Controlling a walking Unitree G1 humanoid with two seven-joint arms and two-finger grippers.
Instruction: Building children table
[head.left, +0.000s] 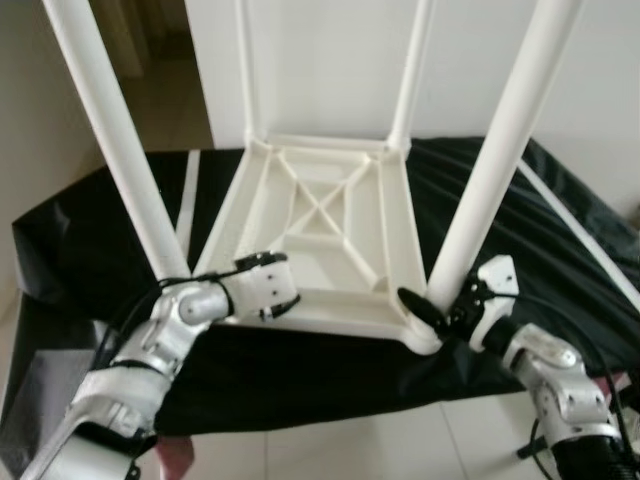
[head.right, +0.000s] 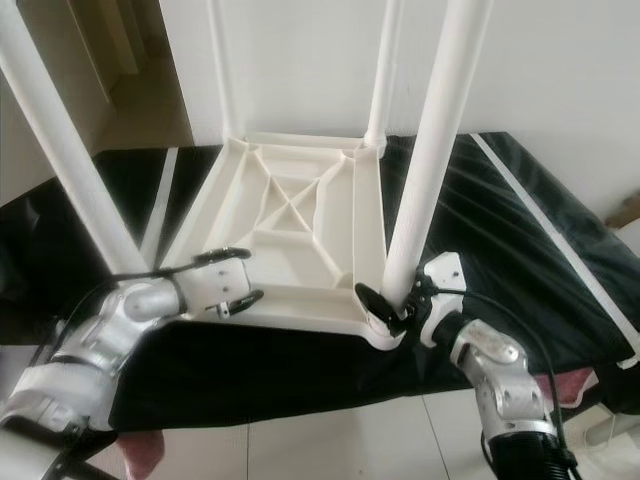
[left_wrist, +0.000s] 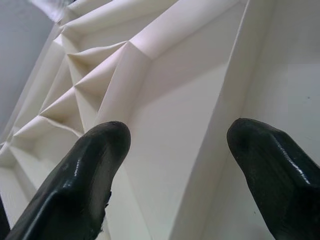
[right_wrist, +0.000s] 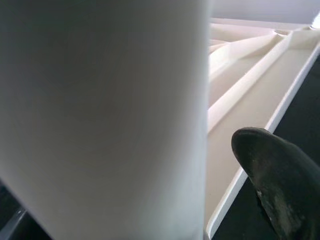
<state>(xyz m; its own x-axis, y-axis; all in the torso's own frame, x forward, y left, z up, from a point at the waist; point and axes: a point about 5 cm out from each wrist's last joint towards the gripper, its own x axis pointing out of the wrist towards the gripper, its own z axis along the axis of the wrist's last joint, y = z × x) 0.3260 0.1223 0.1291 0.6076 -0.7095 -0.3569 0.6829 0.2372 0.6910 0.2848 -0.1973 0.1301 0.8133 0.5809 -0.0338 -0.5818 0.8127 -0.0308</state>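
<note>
The white children's table (head.left: 320, 235) lies upside down on a black sheet (head.left: 560, 250), its 4 legs up. My right end effector (head.left: 432, 312) is open around the near-right leg (head.left: 490, 170) at its base, probably to seat it. My left end effector (head.left: 268, 285), fingers apart, hovers over the table's near rim.

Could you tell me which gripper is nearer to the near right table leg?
Right. The right gripper is at the base of the near right leg; the left gripper hovers over the tabletop's near rim, apart from that leg.
</note>
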